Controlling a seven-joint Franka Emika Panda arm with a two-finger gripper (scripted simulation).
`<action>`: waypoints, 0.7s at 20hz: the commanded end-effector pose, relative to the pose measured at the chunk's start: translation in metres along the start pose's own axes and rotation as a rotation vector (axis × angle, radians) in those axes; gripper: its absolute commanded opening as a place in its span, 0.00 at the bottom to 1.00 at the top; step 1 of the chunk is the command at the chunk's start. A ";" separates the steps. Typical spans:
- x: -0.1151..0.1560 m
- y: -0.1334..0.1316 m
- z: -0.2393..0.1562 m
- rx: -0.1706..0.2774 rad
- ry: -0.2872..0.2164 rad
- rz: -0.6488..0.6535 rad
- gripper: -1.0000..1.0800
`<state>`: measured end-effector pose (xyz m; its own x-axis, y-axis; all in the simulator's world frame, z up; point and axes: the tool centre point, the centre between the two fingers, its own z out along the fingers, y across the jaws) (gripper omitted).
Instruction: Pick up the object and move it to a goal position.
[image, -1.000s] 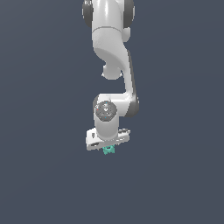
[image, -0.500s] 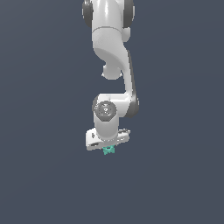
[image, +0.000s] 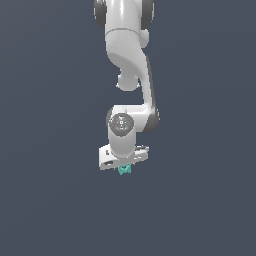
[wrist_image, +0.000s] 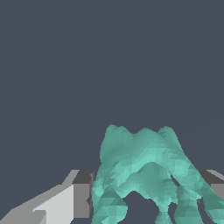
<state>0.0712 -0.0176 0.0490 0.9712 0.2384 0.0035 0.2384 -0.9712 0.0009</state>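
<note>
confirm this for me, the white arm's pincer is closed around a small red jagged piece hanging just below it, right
Not quite: the colour is wrong. The small jagged, pronged piece is teal-green, not red. The wrist view shows it filling the gap between the pincer's grey fingers, and the exterior view shows the same teal piece just below the white arm's pincer. The rest of your statement holds.

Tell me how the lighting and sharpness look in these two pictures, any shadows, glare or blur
Exterior view: flat, even render light on a plain dark backdrop, no cast shadows or glare; the teal object is tiny under the gripper, its detail unreadable. Wrist view: no blur, but the object shows coarse triangular facets with soft shading, cropped at the frame's edge between the fingers.
</note>
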 end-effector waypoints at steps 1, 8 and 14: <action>-0.005 -0.002 -0.002 0.000 0.000 0.000 0.00; -0.029 -0.013 -0.009 0.000 0.000 0.000 0.00; -0.060 -0.028 -0.018 0.000 -0.002 0.000 0.00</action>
<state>0.0153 -0.0064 0.0646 0.9712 0.2383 0.0019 0.2383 -0.9712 0.0006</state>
